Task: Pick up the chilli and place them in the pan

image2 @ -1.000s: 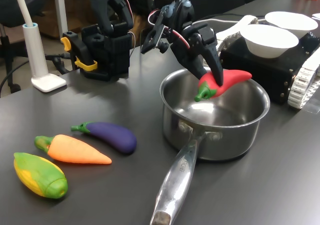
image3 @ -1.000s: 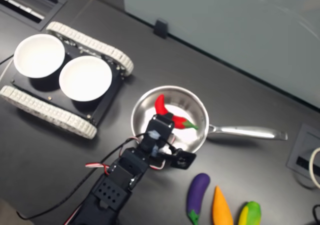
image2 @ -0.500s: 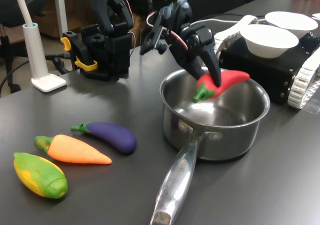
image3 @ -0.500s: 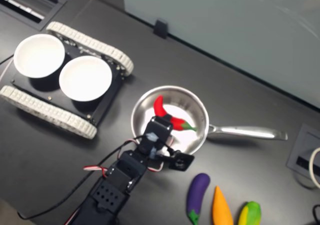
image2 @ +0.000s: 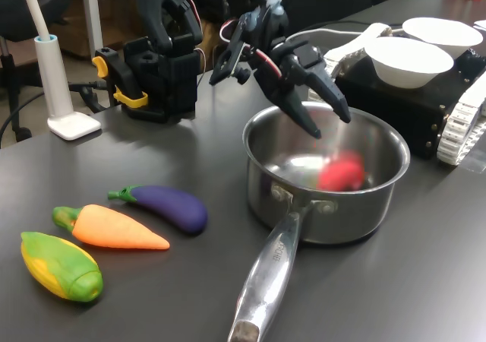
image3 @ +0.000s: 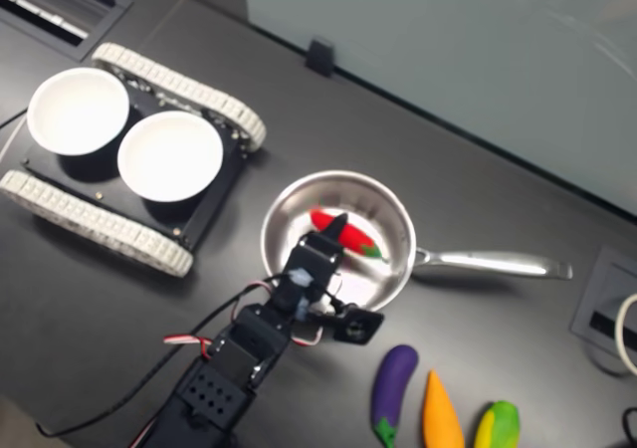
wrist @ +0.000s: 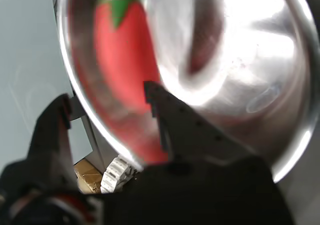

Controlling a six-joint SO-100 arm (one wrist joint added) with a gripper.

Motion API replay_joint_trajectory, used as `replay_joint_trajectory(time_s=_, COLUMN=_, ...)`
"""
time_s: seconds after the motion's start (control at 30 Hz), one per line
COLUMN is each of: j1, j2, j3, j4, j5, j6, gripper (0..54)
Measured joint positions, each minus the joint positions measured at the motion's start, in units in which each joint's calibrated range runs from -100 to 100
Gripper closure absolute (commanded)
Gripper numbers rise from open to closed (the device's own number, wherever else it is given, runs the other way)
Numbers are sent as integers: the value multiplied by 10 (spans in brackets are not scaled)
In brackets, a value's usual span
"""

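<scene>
Here the dark desk (image2: 137,296) carries everything, with a pale glass panel beyond its far edge in the second exterior view. One black tracked base (image3: 204,100) holds two white bowls (image3: 169,155), at the first exterior view's right. One steel pan (image2: 380,197) stands mid-desk, its long handle (image2: 266,281) reaching toward the near edge in the first exterior view. The single black arm ends in the gripper (image2: 325,114), poised above the pan's far rim with its jaws spread apart and holding nothing. One chilli (image3: 343,234) lies inside the pan; in the first exterior view it is a red blur. In the second exterior view its long axis runs left to right, green stem cap toward the handle side. Three toy vegetables lie at the first exterior view's near left: one purple eggplant (image2: 168,207), one orange carrot (image2: 114,229), one yellow-green corn (image2: 61,267).
</scene>
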Motion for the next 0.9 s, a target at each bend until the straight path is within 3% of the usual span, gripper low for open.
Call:
replay_joint_trajectory(time_s=0.23, j1=-1, j2=-22, j3=20, j4=0, j5=4, j6=0, gripper=204)
replay_joint_trajectory(time_s=0.27, j1=-1, j2=-26, j3=20, j4=0, j5=5, j6=0, gripper=169)
replay_joint_trajectory(time_s=0.37, j1=-1, j2=-38, j3=20, j4=6, j5=3, j6=0, gripper=129)
replay_joint_trajectory(time_s=0.5, j1=-1, j2=-48, j3=20, j4=14, j5=-3, j6=0, gripper=122)
replay_joint_trajectory(time_s=0.6, j1=-1, j2=-53, j3=19, j4=18, j5=-3, j6=0, gripper=172)
replay_joint_trajectory(time_s=0.7, j1=-1, j2=-62, j3=3, j4=31, j5=5, j6=0, gripper=317)
replay_joint_trajectory(time_s=0.9, j1=-1, j2=-84, j3=-69, j4=72, j5=11, j6=0, gripper=418)
